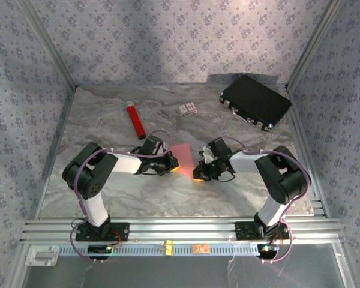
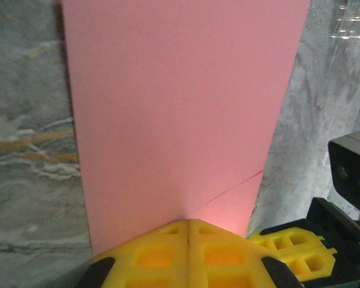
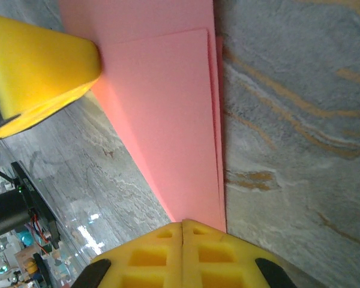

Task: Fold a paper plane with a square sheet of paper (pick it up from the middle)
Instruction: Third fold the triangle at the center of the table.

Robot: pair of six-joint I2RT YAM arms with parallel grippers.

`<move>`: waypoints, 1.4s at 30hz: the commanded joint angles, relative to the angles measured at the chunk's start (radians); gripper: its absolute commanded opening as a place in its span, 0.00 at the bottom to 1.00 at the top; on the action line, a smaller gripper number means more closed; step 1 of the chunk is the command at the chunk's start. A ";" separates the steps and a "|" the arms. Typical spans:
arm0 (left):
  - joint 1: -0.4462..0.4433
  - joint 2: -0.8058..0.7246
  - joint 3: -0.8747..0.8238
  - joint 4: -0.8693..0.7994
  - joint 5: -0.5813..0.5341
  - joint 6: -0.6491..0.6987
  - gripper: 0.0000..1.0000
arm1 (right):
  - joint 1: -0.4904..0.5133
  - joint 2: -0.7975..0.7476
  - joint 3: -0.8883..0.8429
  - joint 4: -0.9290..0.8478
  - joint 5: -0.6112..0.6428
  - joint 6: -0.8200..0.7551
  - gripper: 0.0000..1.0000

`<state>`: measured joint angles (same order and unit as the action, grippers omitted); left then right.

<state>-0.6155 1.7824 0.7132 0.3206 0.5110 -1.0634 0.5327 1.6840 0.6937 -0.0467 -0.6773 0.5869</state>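
In the top view, the square sheet of paper (image 1: 181, 153) is seen at the middle of the table (image 1: 108, 198), between the two arms. The left gripper (image 1: 174, 167) is pressed together on its near left edge and the right gripper (image 1: 198, 174) on its near right corner, so neither arm is nearer. From both, the sheet stretches away toward the far wall. The print on the small card (image 1: 188, 108) is too small to be read. No writing is seen on the black case (image 1: 255, 101) or the red cylinder (image 1: 135, 120).

In the left wrist view, the yellow fingers are closed on the sheet's near edge. The sheet runs straight ahead, with one diagonal crease at the lower right.

In the right wrist view, the jaws are shut on the paper's corner. A folded-over layer is seen along the right edge.
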 commanded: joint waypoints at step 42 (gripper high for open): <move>0.127 -0.488 -0.154 -0.195 -0.210 0.128 0.42 | 0.013 0.074 0.152 -0.015 0.142 0.071 0.02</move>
<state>-0.4969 1.3319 0.5808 0.1493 0.3408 -0.9508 0.5392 1.7451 0.8581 -0.0856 -0.5640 0.6189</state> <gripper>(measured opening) 0.413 0.052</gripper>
